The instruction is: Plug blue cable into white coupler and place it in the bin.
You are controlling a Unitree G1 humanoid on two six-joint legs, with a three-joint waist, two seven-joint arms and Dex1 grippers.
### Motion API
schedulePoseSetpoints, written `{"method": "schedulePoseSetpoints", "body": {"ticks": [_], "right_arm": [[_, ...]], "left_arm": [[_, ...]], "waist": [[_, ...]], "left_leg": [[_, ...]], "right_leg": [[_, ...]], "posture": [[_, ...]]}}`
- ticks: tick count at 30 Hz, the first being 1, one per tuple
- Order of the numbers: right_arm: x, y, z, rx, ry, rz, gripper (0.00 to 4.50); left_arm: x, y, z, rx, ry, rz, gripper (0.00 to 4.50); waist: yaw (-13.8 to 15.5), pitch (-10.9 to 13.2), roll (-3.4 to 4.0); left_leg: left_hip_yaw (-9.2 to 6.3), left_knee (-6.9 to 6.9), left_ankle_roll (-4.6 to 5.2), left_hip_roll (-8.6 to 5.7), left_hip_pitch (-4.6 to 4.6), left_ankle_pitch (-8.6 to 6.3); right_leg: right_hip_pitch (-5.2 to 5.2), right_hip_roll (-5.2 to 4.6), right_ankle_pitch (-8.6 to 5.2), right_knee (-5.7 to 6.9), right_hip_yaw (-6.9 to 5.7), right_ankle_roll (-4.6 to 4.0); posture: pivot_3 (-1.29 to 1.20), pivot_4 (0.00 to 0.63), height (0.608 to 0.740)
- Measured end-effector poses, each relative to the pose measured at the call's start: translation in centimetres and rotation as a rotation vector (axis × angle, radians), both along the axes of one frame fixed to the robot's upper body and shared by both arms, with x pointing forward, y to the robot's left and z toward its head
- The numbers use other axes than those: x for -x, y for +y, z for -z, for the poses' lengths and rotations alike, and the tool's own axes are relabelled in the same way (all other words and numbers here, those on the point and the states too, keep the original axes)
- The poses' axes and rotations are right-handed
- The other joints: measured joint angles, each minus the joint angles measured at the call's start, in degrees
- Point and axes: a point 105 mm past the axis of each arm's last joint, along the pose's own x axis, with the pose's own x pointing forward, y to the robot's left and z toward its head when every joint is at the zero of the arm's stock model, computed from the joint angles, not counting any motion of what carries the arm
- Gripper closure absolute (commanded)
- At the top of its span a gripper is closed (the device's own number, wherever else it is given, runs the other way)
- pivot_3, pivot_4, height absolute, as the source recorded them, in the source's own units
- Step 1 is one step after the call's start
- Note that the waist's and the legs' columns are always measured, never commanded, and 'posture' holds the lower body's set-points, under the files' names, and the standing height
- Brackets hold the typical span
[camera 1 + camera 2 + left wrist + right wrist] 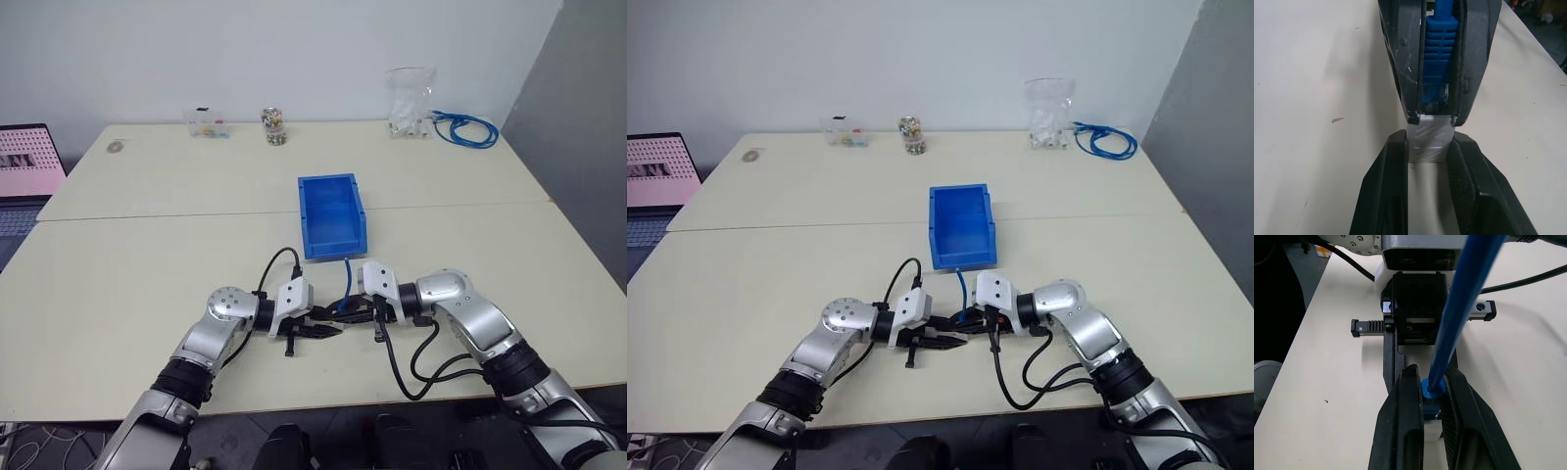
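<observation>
Two jaws meet low-centre: left gripper (pixel 328 331) clamps the rigid white coupler (pixel 1427 139); right gripper (pixel 355 315) pinches the limp blue cable (pixel 1462 303) by its stiff plug.

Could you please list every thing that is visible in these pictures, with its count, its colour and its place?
blue cable: one, bright blue, plug end held by the right gripper, meeting the coupler.
white coupler: one, white, between the left fingers.
bin: one, blue, mid-table beyond the grippers.
cable coil: one, blue, far right corner.
clear bag: one, with white parts, beside the coil.
jar: one, clear, far edge, centre.
small clear box: one, left of the jar.
laptop: one, pink screen, off the table's left.
left gripper: black fingers, shut on the coupler.
right gripper: black fingers, shut on the cable.
</observation>
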Motion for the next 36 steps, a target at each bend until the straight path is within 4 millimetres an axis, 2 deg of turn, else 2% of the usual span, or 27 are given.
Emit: {"method": "schedulePoseSetpoints", "body": {"ticks": [1,5,9,12,14,15,17,18,20,23,25,27,31,36], "right_arm": [[0.0,0.0,0.1,-0.003,0.002,0.007,4.3],[-0.3,-0.3,-0.8,-0.057,0.035,0.125,4.3],[-1.2,-1.7,-1.5,-0.112,0.168,0.311,4.3],[-2.3,-2.5,-3.1,-0.187,0.259,0.422,4.3],[-5.2,-2.4,-7.3,-0.325,0.272,0.53,4.3],[-6.0,-2.4,-8.7,-0.359,0.259,0.558,4.3],[-8.2,-2.0,-11.7,-0.453,0.277,0.618,4.3],[-9.9,-1.8,-13.1,-0.493,0.302,0.68,4.3],[-12.1,-1.9,-13.8,-0.505,0.342,0.776,4.3],[-14.5,-1.6,-12.5,-0.464,0.408,0.889,4.3],[-15.6,-1.2,-11.8,-0.447,0.432,0.927,3.61],[-16.2,-0.9,-11.7,-0.444,0.435,0.935,3.24],[-17.1,-0.4,-11.5,-0.402,0.404,0.949,2.19],[-17.4,-1.2,-10.9,-0.377,0.378,0.968,1.12]], "left_arm": [[-0.1,0.0,0.0,-0.002,-0.001,-0.005,3.01],[0.0,-0.1,-0.6,0.033,0.004,-0.056,2.06],[0.9,0.1,-3.1,0.109,-0.05,-0.122,1.15],[1.2,0.6,-4.7,0.149,-0.076,-0.207,0.55],[0.9,1.2,-6.8,0.204,-0.106,-0.322,0.18],[0.7,1.3,-7.3,0.22,-0.117,-0.353,0.04],[0.1,2.4,-8.2,0.263,-0.145,-0.482,0.04],[-0.5,3.2,-8.4,0.297,-0.162,-0.59,0.04],[-0.9,4.5,-8.5,0.324,-0.18,-0.729,0.04],[-1.1,5.5,-9.1,0.368,-0.203,-0.874,0.04],[-0.9,5.3,-9.7,0.395,-0.224,-0.923,0.0],[-0.7,5.1,-9.8,0.406,-0.225,-0.944,0.0],[-0.4,4.8,-8.9,0.4,-0.193,-0.98,0.0],[-0.6,5.1,-8.7,0.393,-0.185,-1.015,0.0]], "waist": [[0.0,0.0,0.0],[0.07,0.03,-0.01],[0.2,0.27,0.02],[0.2,0.45,0.02],[-0.17,0.74,0.12],[-0.11,0.75,0.14],[-0.07,0.74,0.14],[-0.09,0.75,0.14],[0.13,0.72,0.1],[0.43,0.74,0.08],[0.42,0.73,0.07],[0.43,0.73,0.07],[0.23,0.73,0.07],[0.24,0.73,0.08]], "left_leg": [[0.02,-0.09,0.0,-0.01,0.17,0.0],[-0.05,-0.12,0.0,-0.01,0.09,0.0],[-0.16,-0.13,-0.02,-0.01,-0.01,0.0],[-0.18,-0.13,-0.02,-0.02,-0.07,0.0],[-0.13,-0.15,-0.02,-0.01,-0.09,0.0],[-0.15,-0.19,-0.02,-0.02,-0.08,0.01],[-0.17,-0.37,-0.03,-0.02,0.05,0.01],[-0.06,-0.54,-0.04,-0.04,0.11,0.02],[-0.14,-0.64,-0.06,-0.03,0.08,0.03],[0.0,-0.67,-0.06,-0.08,-0.12,0.03],[0.06,-0.58,-0.07,-0.14,-0.55,0.04],[0.12,-0.49,-0.08,-0.15,-1.0,0.05],[0.17,-0.55,-0.07,-0.1,-0.99,0.05],[0.11,-0.53,-0.06,-0.09,-0.98,0.06]], "right_leg": [[0.13,-0.01,-0.04,-0.02,0.02,0.0],[0.05,-0.04,-0.09,0.02,0.1,-0.02],[-0.02,-0.12,-0.09,0.03,0.14,-0.04],[-0.06,-0.14,-0.09,0.02,0.12,-0.03],[-0.15,-0.14,-0.08,0.04,0.15,-0.04],[-0.15,-0.13,-0.08,0.06,0.11,-0.04],[-0.1,-0.11,-0.07,0.06,0.1,-0.07],[-0.14,-0.12,0.09,0.05,0.17,-0.33],[-0.16,-0.13,0.08,0.01,0.09,-0.4],[-0.32,-0.17,0.05,-0.03,0.15,-0.46],[-0.75,-0.22,0.06,0.02,0.17,-0.46],[-1.18,-0.24,0.09,0.09,0.18,-0.44],[-1.23,-0.23,0.09,0.08,0.18,-0.44],[-1.21,-0.19,0.11,0.12,0.14,-0.49]], "posture": [[0.0,0.15,0.74],[0.0,0.15,0.74],[0.0,0.15,0.74],[0.0,0.15,0.74],[0.0,0.15,0.74],[0.0,0.15,0.74],[0.0,0.15,0.74],[0.0,0.15,0.74],[0.0,0.15,0.74],[0.0,0.15,0.74],[0.0,0.15,0.74],[0.0,0.15,0.74],[0.0,0.15,0.74],[0.0,0.15,0.74]]}}
